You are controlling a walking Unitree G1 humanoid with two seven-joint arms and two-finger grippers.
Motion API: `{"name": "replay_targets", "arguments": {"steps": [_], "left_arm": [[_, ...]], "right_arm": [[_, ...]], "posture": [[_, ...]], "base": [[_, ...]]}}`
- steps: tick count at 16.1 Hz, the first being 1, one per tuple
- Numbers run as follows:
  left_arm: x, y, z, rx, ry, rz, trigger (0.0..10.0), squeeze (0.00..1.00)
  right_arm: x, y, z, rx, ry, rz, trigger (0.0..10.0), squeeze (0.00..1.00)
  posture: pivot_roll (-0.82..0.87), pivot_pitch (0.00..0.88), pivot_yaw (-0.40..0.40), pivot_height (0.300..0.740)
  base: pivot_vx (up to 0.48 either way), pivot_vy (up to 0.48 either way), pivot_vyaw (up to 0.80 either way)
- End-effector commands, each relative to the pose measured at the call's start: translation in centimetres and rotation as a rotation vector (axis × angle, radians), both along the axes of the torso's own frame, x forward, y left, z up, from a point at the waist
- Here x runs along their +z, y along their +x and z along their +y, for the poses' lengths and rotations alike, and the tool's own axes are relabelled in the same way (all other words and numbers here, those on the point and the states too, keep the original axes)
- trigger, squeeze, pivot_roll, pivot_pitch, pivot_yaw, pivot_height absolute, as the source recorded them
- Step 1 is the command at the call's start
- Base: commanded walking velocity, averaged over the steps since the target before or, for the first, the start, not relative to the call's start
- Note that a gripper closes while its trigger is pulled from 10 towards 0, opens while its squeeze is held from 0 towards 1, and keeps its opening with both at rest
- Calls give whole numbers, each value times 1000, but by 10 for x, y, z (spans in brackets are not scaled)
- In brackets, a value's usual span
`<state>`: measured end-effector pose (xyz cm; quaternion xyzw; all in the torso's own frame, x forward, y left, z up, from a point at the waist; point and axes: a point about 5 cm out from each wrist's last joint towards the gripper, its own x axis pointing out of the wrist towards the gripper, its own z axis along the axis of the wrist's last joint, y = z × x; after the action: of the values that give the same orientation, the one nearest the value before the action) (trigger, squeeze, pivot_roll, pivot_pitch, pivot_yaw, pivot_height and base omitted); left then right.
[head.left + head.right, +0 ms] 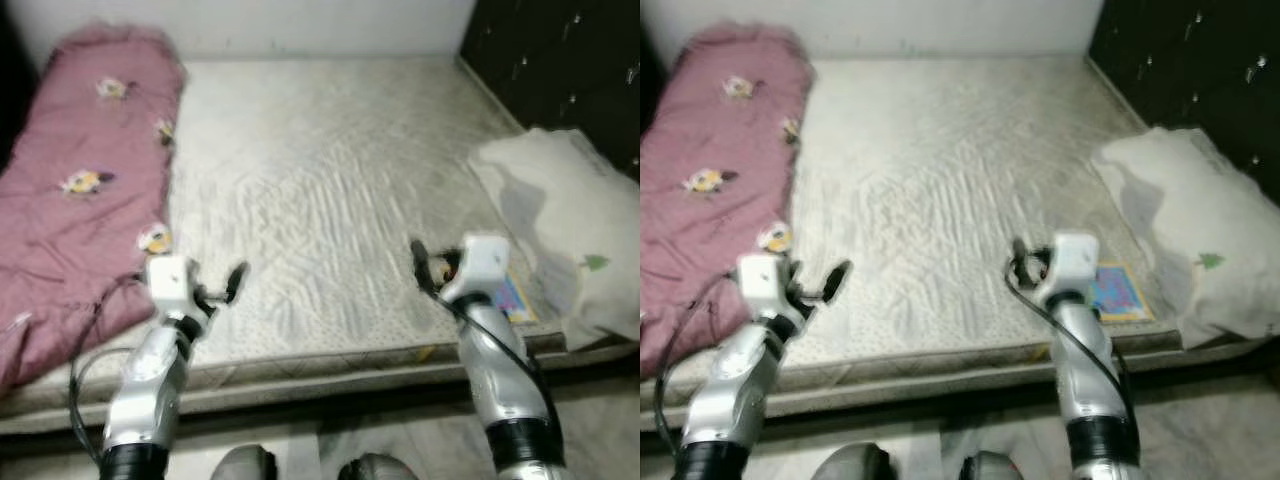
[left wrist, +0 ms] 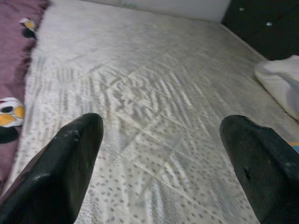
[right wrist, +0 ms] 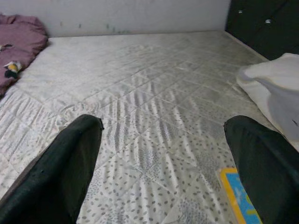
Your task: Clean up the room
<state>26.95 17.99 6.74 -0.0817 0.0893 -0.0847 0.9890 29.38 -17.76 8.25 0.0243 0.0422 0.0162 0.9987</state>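
At the mattress [image 1: 330,200] front edge, left gripper [image 1: 222,287] and right gripper [image 1: 425,265] hover, jaws apart; the colourful booklet [image 1: 513,297] near the front right corner, flat just left of the pillow [image 1: 560,220], may slide off if nudged

Silver arms with black cables end in white-housed, black-fingered left pincer [image 1: 225,287].

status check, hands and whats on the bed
Left hand open, empty, over mattress near edge. Right hand open, empty, beside colourful book. Pink blanket bunched on left, white pillow on right. Nothing blocking.
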Motion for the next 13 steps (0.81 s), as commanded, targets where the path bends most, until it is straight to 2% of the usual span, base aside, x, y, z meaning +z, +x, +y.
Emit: {"name": "replay_targets", "arguments": {"steps": [1, 8, 10, 13], "left_arm": [[5, 2, 6, 13, 18, -13, 10000, 0], [8, 3, 8, 35, 20, -20, 10000, 0], [8, 2, 9, 42, 20, -20, 10000, 0], [7, 1, 7, 45, 19, -16, 10000, 0]], "right_arm": [[6, 2, 3, 7, 4, -26, 10000, 0], [11, 6, 6, 40, -36, -43, 10000, 0], [10, 6, 8, 41, -46, -41, 10000, 0], [10, 7, 8, 40, -42, -36, 10000, 0]], "posture": [[6, 48, -53, 740], [-5, 74, -58, 740], [-3, 78, -62, 740], [-1, 77, -65, 740]], "base": [[0, 480, 0], [0, 480, 0], [0, 480, 750], [0, 480, 0]]}}
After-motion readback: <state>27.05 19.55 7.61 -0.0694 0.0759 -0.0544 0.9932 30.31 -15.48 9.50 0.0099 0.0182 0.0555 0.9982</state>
